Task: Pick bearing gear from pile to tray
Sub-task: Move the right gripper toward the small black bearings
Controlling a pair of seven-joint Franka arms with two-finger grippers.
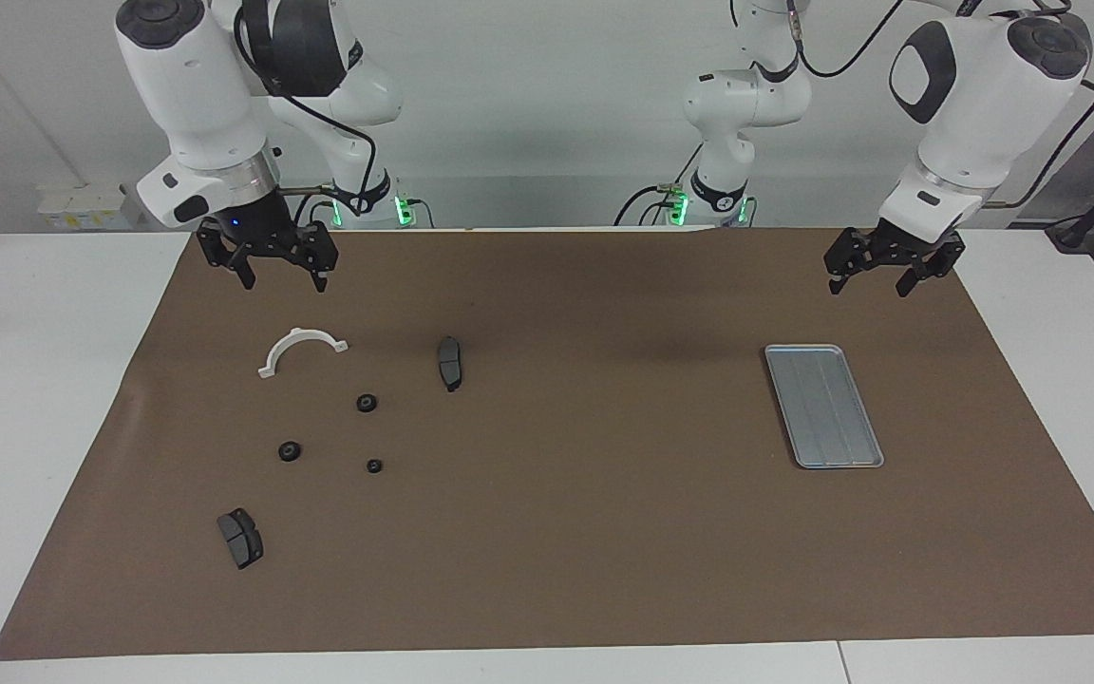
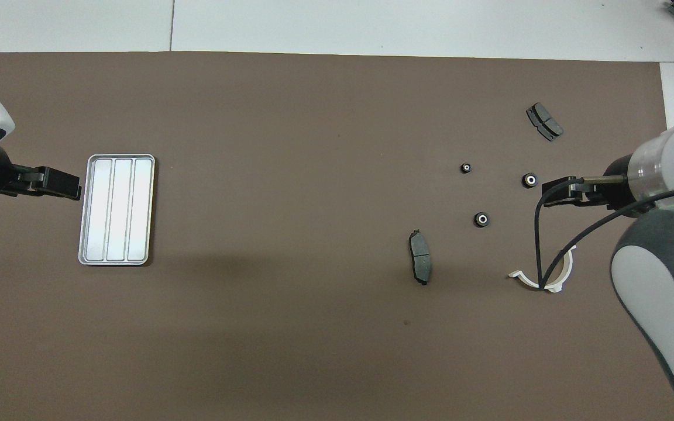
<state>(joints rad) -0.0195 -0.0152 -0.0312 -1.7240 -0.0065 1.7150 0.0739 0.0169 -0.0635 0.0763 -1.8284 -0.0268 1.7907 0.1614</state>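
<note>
Gears (image 1: 367, 403) lie flat, bores up, no long axis, loose on the mat (image 1: 566, 532) toward the right arm's end, near its edge; tray (image 1: 823, 406) empty toward the left arm's end, long axis running away from the robots. Right gripper (image 1: 283, 278) open over the gears; left gripper (image 1: 872, 282) open, waiting. Risk: gears are tiny, so a slightly off pinch may flick one away or catch a pad (image 1: 450, 363).

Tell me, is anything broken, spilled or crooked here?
Nothing stands out. The gears, pads and white bracket lie scattered flat on the mat; the tray sits flat and bare. Both grippers, right and left, are open, holding nothing.
</note>
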